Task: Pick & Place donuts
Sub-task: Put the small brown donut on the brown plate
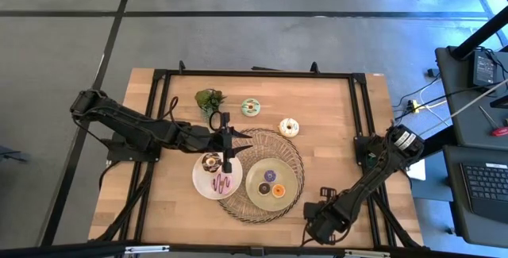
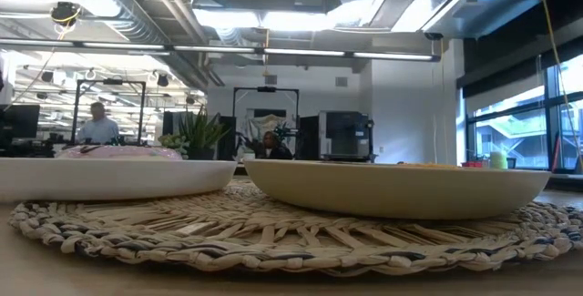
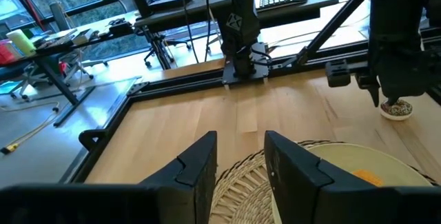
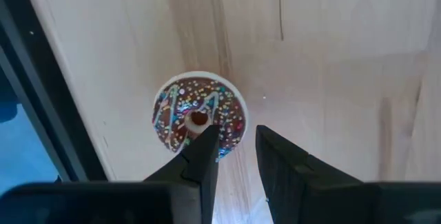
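Observation:
A brown donut with coloured sprinkles point(image 4: 198, 117) lies flat on the wooden table near its front right corner. My right gripper point(image 4: 238, 138) points down over it, open, with one fingertip point(image 4: 204, 141) over the donut's rim and the other beside it. My left gripper point(image 3: 241, 155) hangs open above the woven mat point(image 1: 295, 163), touching nothing. A white plate point(image 1: 200, 180) holds a brown donut point(image 1: 211, 161) and a pink donut point(image 1: 222, 182). A pale-green plate point(image 1: 255, 172) holds an orange donut point(image 1: 278, 190) and a purple one point(image 1: 264, 188). A mint donut point(image 1: 251, 107) and a cream donut point(image 1: 289, 127) lie on the bare wood. My right gripper comes at the sprinkled donut from above, its fingers pointing down. One fingertip stands over the donut's near rim point(image 4: 213, 151). I cannot tell whether it touches the donut, which lies flat on the table.
A green plant sprig point(image 1: 209, 98) lies at the far left of the table. Black frame rails point(image 1: 254, 73) run round the table's edges, one close beside the sprinkled donut point(image 4: 41, 86). Both plates rest on the mat point(image 2: 273, 237), seen low in the low view.

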Controlling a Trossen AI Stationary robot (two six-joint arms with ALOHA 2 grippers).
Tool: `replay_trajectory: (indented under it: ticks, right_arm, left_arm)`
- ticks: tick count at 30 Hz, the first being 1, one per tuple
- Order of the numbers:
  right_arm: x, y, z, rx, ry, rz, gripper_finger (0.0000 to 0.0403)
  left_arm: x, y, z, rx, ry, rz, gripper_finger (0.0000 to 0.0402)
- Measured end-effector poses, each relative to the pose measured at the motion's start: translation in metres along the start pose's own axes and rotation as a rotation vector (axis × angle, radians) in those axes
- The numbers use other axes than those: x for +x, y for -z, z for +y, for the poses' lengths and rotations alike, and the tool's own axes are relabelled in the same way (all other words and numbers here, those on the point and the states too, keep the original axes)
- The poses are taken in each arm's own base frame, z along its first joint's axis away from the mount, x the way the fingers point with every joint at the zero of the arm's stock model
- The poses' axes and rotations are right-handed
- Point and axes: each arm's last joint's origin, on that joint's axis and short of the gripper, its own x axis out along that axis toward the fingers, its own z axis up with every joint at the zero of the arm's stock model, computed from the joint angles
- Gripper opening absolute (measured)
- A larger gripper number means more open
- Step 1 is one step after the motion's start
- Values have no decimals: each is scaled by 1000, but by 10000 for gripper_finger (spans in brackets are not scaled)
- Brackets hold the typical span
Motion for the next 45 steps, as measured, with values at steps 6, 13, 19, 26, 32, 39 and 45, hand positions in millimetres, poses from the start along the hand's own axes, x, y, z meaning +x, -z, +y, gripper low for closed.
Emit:
replay_trajectory:
  ticks: [6, 13, 19, 26, 32, 39, 45]
  right_arm:
    - [0, 0, 1, 17, -8, -2, 100]
    - [0, -4, 5, 7, -35, -64, 100]
    - [0, 0, 7, -9, -14, -104, 100]
    - [1, 4, 10, -21, -13, -103, 100]
    - [1, 4, 10, -22, -12, -103, 100]
    - [14, 2, 12, -27, 8, -94, 100]
    - [13, 3, 12, -7, 2, -93, 100]
  left_arm:
    - [0, 0, 0, 0, -1, 0, 114]
    - [0, 0, 0, 0, -1, 0, 118]
    - [0, 0, 0, 0, -1, 1, 114]
    - [0, 0, 0, 0, -1, 1, 118]
    - [0, 0, 0, 0, -1, 1, 114]
    - [0, 0, 0, 0, 0, 2, 118]
    - [0, 0, 0, 0, 0, 2, 114]
